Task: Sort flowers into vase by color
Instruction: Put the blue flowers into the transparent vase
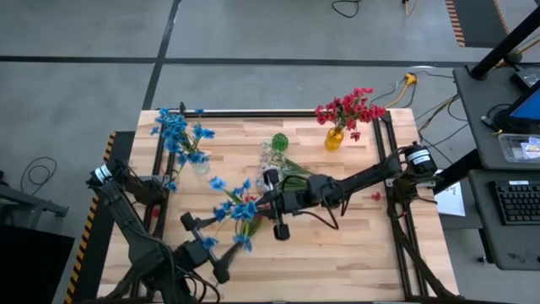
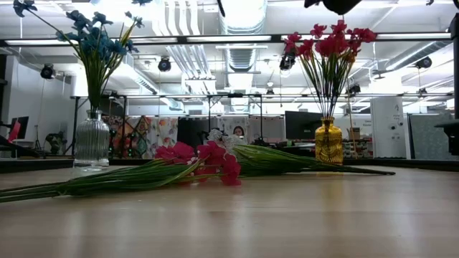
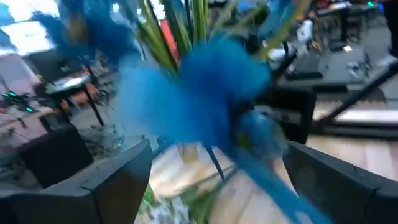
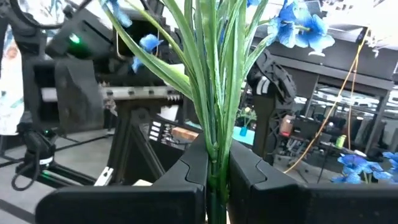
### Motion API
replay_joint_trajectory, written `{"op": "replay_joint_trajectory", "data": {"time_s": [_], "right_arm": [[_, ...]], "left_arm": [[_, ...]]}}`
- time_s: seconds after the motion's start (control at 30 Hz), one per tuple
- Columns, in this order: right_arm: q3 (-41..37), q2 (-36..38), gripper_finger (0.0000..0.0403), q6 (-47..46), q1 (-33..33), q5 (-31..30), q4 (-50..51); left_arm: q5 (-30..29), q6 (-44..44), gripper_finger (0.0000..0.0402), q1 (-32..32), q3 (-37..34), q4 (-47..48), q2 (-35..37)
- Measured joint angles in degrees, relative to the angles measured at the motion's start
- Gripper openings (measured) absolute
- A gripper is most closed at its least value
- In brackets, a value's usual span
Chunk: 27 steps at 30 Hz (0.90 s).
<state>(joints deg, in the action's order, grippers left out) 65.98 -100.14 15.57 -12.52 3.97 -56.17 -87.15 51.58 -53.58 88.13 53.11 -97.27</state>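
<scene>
Blue flowers [image 1: 179, 131] stand upright in a clear glass vase [image 1: 199, 164], red ones [image 1: 349, 108] in a yellow vase [image 1: 335, 138]. A loose blue spray [image 1: 234, 209] is up off the table mid-board, white blossoms [image 1: 272, 155] lying near a green vase [image 1: 279, 141].

Overhead looking down, low table-level view, both sharing yellow vase [image 1: 335, 138]

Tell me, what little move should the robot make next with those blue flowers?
Probably close the left fingers on the blue flowers. They stand open around the blossoms, while the right gripper is shut on the green stems, seemingly handing them toward the clear vase.
</scene>
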Motion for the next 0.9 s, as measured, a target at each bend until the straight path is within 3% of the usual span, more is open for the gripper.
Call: {"op": "replay_joint_trajectory", "data": {"time_s": [0.1, 0.9], "right_arm": [[0.0, -0.04, 0.002, 0.04, 0.18, -0.07, -0.03], [0.02, -0.08, 0.002, 0.77, 0.18, -2.52, 0.1]], "left_arm": [[-2.63, 0.0, 0.0334, 0.4, 0.61, 0.0, 0.08], [-2.4, -3.09, 0.0326, 9.77, 4.15, -1.61, -0.19]]}}
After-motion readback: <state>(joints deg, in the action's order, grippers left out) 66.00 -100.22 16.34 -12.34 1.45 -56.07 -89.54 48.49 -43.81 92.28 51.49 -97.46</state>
